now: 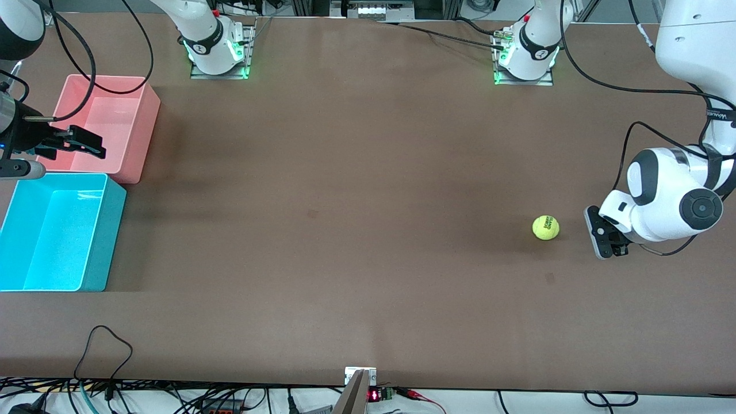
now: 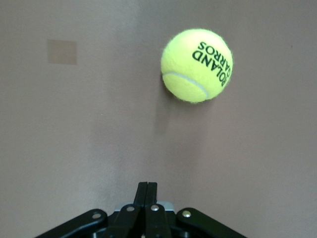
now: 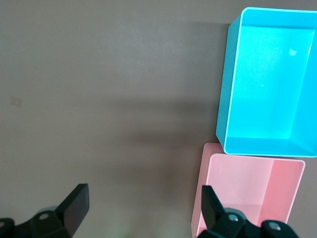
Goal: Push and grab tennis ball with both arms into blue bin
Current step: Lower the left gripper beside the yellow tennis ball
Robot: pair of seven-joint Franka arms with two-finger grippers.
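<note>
While resting on the desk [image 1: 356, 190] toward the left arm's end, well apart from the blue bin [image 1: 103, 241], sits the tennis ball [image 1: 545, 227], untouched. Just beside it hangs the left pincer [image 1: 602, 232], fingers pressed together, low and set for a push. Over the pink bin [image 1: 144, 123] waits the right pincer [image 1: 86, 144], spread wide. Likely risks: an off-centre shove sending the ball rolling askew, or too hard a push carrying it past the right pincer's reach.

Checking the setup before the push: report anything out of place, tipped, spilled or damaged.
Nothing stands out. The tennis ball rests on the table beside the shut left gripper. The blue bin and pink bin sit upright and empty, side by side. The open right gripper is over the pink bin.
</note>
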